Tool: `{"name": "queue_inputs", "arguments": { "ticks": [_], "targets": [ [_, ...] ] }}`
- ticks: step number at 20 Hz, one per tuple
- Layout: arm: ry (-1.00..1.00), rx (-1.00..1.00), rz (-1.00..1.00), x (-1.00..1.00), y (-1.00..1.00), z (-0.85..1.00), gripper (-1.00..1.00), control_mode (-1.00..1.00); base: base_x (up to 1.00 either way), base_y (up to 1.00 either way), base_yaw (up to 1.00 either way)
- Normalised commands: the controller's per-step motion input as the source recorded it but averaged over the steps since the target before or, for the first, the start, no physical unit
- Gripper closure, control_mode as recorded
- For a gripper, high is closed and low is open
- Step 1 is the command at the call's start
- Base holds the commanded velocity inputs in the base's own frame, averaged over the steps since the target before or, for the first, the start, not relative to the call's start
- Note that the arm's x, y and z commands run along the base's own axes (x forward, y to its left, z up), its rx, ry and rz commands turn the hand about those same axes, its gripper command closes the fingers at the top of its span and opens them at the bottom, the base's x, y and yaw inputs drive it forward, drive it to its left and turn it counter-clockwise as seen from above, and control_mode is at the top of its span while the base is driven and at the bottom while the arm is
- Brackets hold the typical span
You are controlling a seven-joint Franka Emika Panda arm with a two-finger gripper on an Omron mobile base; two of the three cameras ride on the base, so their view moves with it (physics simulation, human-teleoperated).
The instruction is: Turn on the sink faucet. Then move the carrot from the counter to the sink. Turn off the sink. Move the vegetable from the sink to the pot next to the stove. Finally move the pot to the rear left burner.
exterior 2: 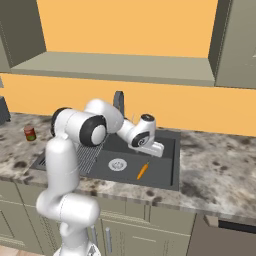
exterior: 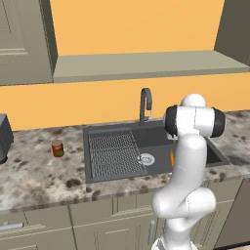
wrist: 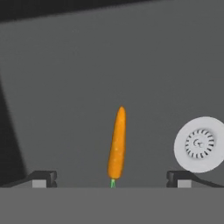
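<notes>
We find the gripper (wrist: 112,179) spread wide above the carrot (wrist: 117,144) on the sink (wrist: 65,87) floor, drain (wrist: 199,143) at three o'clock.

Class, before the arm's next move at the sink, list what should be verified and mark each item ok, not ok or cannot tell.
1. Thin orange tapered carrot lies flat on the dark-grey basin floor: ok.
2. Tool open, one fingertip on each side of the carrot: ok.
3. Tool not touching the carrot: ok.
4. Round silver drain apart from the carrot: ok.
5. Water from the slim dark-grey gooseneck tap shut off: cannot tell.
6. Small red can on the speckled counter, away from the basin: ok.
</notes>
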Motion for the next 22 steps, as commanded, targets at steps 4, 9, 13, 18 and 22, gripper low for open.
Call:
{"name": "queue_inputs", "arguments": {
  "ticks": [4, 9, 13, 18, 22],
  "targets": [
    [0.00, 0.00, 0.00, 0.08, 0.03, -0.31, -1.00, -1.00, 0.00, 0.00, 0.00],
    [0.00, 0.00, 0.00, 0.04, 0.04, -0.30, -1.00, -1.00, 0.00, 0.00, 0.00],
    [0.00, 0.00, 0.00, 0.00, 0.16, -0.27, -1.00, -1.00, 0.00, 0.00, 0.00],
    [0.00, 0.00, 0.00, 0.00, 0.13, -0.21, -1.00, -1.00, 0.00, 0.00, 0.00],
    [0.00, 0.00, 0.00, 0.00, 0.03, -0.19, -1.00, -1.00, 0.00, 0.00, 0.00]
  ]
}}
